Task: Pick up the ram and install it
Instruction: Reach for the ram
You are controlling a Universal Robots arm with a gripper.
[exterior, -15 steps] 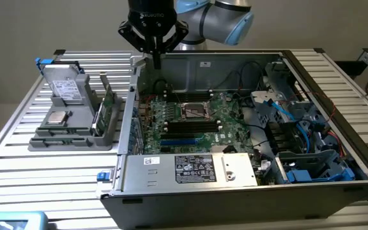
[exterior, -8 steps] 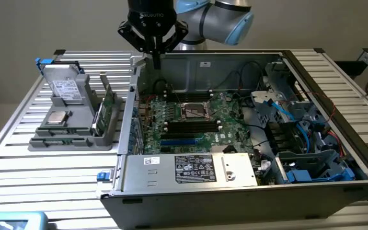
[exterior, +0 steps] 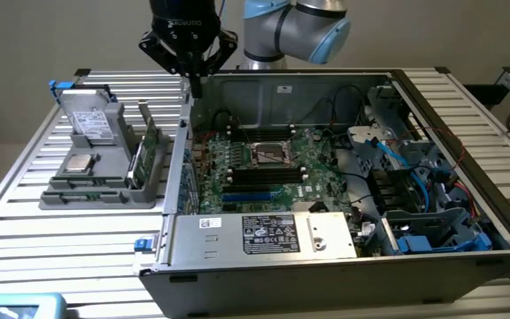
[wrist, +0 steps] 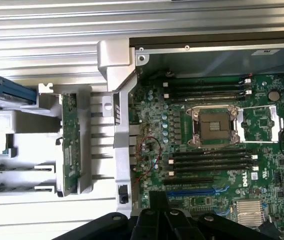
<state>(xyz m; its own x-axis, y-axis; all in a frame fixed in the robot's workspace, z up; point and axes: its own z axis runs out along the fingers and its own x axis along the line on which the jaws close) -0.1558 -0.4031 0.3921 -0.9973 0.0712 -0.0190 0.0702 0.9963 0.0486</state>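
Hovering clenched, empty, above the case (exterior: pixel 326 279) wall: gripper (exterior: pixel 194 88) at approach step. Ram (wrist: pixel 70 150) stands untouched in tray (exterior: pixel 87 196); grasp calls for opened jaws straddling its edge.

Green motherboard (exterior: pixel 319 174), grey tray (exterior: pixel 104 197), black gripper (exterior: pixel 194 81)

The pincer (exterior: pixel 194 83) carries the brand name ROBOTIQ in pale letters on its black body. The green motherboard (wrist: pixel 262 122) bears a white DELL logo just beside its black slots (wrist: pixel 212 162). The stickers (exterior: pixel 271 234) on the grey metal cover (exterior: pixel 193 247) have print too small to read.
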